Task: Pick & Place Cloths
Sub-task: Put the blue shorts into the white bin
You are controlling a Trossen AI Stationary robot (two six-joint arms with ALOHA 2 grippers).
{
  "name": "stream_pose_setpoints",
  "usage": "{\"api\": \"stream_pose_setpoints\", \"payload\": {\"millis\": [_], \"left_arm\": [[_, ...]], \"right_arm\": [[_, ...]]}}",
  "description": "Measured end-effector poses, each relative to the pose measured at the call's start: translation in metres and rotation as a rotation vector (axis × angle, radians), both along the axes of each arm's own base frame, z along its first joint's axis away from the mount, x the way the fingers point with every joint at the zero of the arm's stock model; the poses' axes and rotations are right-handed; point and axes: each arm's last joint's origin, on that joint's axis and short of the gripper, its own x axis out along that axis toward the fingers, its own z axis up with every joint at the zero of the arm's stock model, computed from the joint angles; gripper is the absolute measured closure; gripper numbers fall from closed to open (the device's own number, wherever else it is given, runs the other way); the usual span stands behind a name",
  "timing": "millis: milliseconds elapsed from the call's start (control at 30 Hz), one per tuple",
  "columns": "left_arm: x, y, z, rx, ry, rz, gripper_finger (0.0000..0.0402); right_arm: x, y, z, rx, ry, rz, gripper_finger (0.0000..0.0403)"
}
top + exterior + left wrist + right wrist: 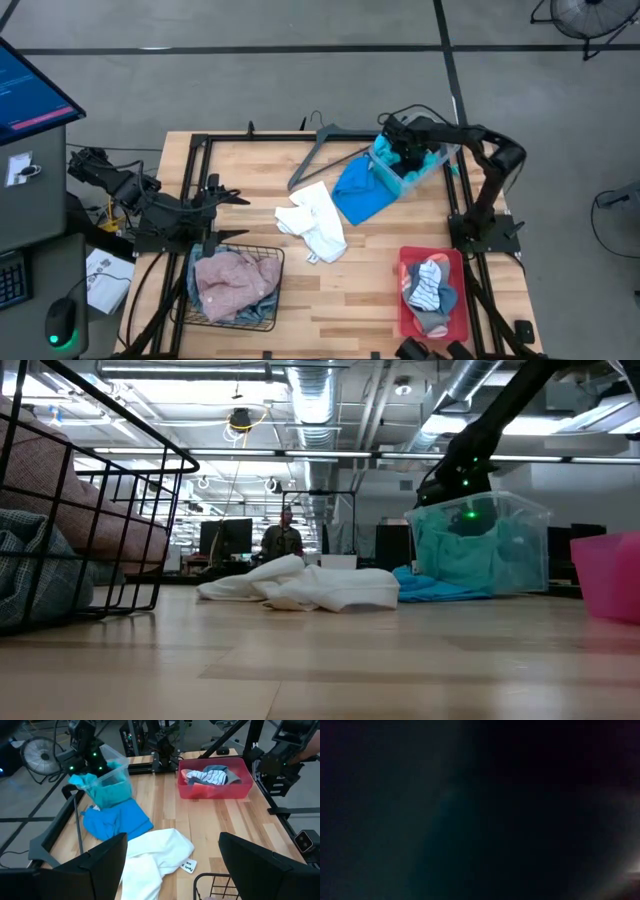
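Observation:
My right gripper (398, 140) reaches down into a clear plastic bin (428, 166) at the table's far right; its fingers are hidden among the teal fabric (107, 792) filling the bin. A bright turquoise-blue cloth (360, 195) lies against the bin's left side on the table. A white cloth (315, 225) lies crumpled at the table's middle. My left gripper (172, 870) is open, parked at the left edge and touching nothing. Pink cloth (230, 275) and denim (265, 300) sit in a wire basket (278, 255). Striped and grey-blue socks (430, 285) lie in a red bin (405, 300).
A grey clothes hanger (320, 150) lies on the far side of the table, left of the clear bin. Black frame rails (195, 180) run along the table's left, far and right edges. Bare wood shows between the white cloth and the red bin.

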Motion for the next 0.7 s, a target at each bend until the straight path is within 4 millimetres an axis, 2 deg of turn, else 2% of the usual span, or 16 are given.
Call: {"api": "stream_pose_setpoints", "payload": {"millis": [100, 200, 400, 567, 700], "left_arm": [[0.000, 0.000, 0.000, 0.000, 0.000, 0.000, 0.0105], [0.000, 0.000, 0.000, 0.000, 0.000, 0.000, 0.0105], [0.000, 0.000, 0.000, -0.002, -0.002, 0.000, 0.0105], [0.000, 0.000, 0.000, -0.002, -0.003, 0.000, 0.0105], [0.000, 0.000, 0.000, -0.002, -0.003, 0.000, 0.0105]], "right_arm": [[0.001, 0.001, 0.000, 0.003, 0.001, 0.028, 0.0326], [0.001, 0.007, 0.013, -0.022, -0.024, 0.050, 0.0269], [-0.009, 0.025, 0.063, -0.113, -0.123, 0.095, 0.0171], [-0.021, 0.041, 0.100, -0.213, -0.224, 0.088, 0.0145], [-0.020, 0.048, 0.126, -0.363, -0.403, 0.070, 0.0144]]}}
